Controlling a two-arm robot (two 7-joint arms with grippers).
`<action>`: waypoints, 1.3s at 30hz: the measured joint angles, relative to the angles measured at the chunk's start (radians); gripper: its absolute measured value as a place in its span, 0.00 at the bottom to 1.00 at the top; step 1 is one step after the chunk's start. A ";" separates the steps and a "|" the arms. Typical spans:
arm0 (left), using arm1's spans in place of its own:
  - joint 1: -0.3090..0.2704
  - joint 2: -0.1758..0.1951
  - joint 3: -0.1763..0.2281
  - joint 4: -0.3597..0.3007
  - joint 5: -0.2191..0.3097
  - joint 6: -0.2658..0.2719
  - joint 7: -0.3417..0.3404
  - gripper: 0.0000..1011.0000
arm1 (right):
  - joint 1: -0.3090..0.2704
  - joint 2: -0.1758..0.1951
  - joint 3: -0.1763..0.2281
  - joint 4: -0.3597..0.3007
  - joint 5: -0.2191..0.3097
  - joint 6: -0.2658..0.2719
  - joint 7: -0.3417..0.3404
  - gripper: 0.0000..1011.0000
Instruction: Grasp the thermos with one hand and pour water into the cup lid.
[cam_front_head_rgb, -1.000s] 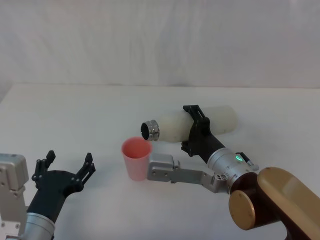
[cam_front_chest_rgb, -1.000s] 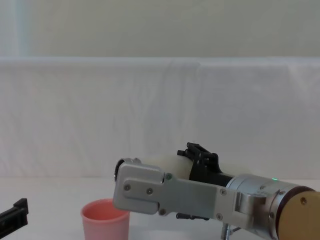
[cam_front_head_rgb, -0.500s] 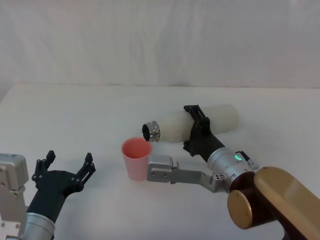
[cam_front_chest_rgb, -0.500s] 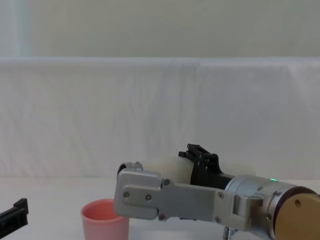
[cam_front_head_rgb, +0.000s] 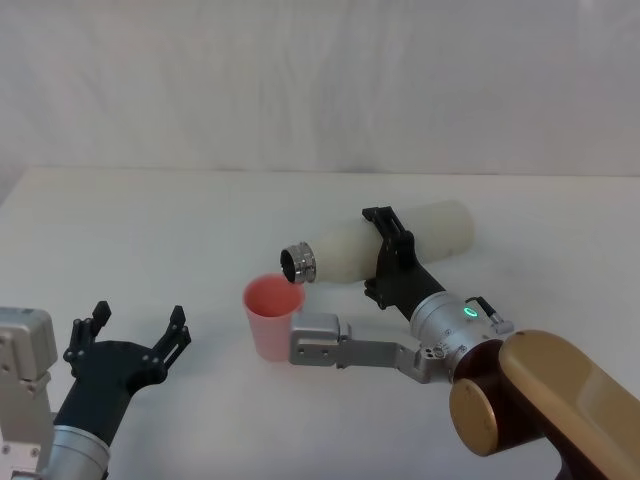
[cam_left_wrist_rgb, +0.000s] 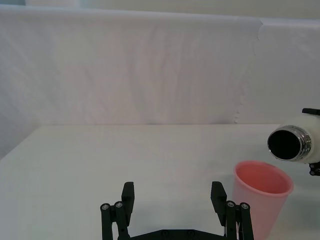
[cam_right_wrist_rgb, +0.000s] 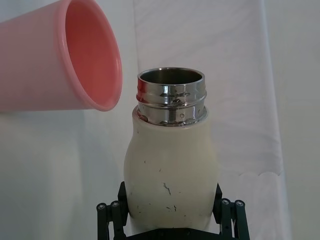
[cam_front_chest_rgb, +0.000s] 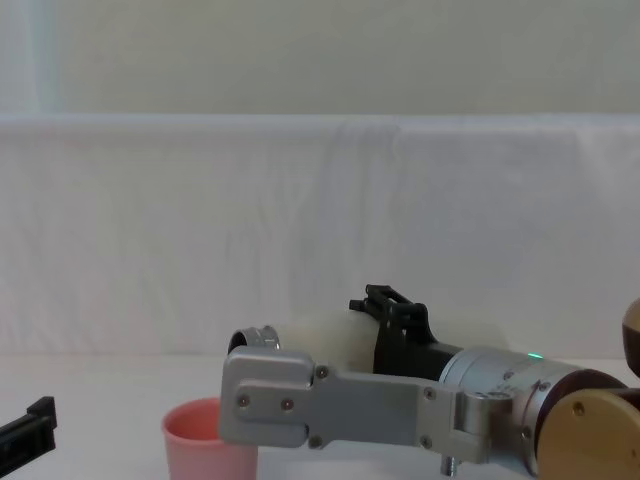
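Observation:
My right gripper (cam_front_head_rgb: 386, 256) is shut on the middle of the cream-white thermos (cam_front_head_rgb: 340, 252), holding it almost level above the white table. The thermos's open steel neck (cam_front_head_rgb: 299, 263) points left and hangs just over the far right rim of the salmon-pink cup lid (cam_front_head_rgb: 270, 315), which stands upright. In the right wrist view the thermos (cam_right_wrist_rgb: 170, 170) sits between the black fingers (cam_right_wrist_rgb: 107, 212), with the cup lid (cam_right_wrist_rgb: 60, 65) just beyond its mouth. No water shows between them. My left gripper (cam_front_head_rgb: 135, 325) rests open near the table's front left, apart from the cup lid (cam_left_wrist_rgb: 262, 200).
A grey link of my right arm (cam_front_head_rgb: 320, 342) lies close in front of the cup lid, and in the chest view the link (cam_front_chest_rgb: 300, 410) partly hides the cup lid (cam_front_chest_rgb: 205, 445). A white cloth backdrop (cam_front_head_rgb: 320, 80) rises behind the table.
The right wrist has turned a little, so the thermos's base has risen and its neck dips slightly more toward the cup lid. The left arm has stayed still.

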 joint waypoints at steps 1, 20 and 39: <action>0.000 0.000 0.000 0.000 0.000 0.000 0.000 0.99 | 0.002 0.000 -0.002 0.002 -0.003 0.000 0.000 0.95; 0.000 0.000 0.000 0.000 0.000 0.000 0.000 0.99 | 0.021 -0.002 -0.024 0.016 -0.029 -0.001 0.000 0.95; 0.000 0.000 0.000 0.000 0.000 0.000 0.000 0.99 | 0.029 0.004 -0.039 0.014 -0.062 0.009 0.000 0.95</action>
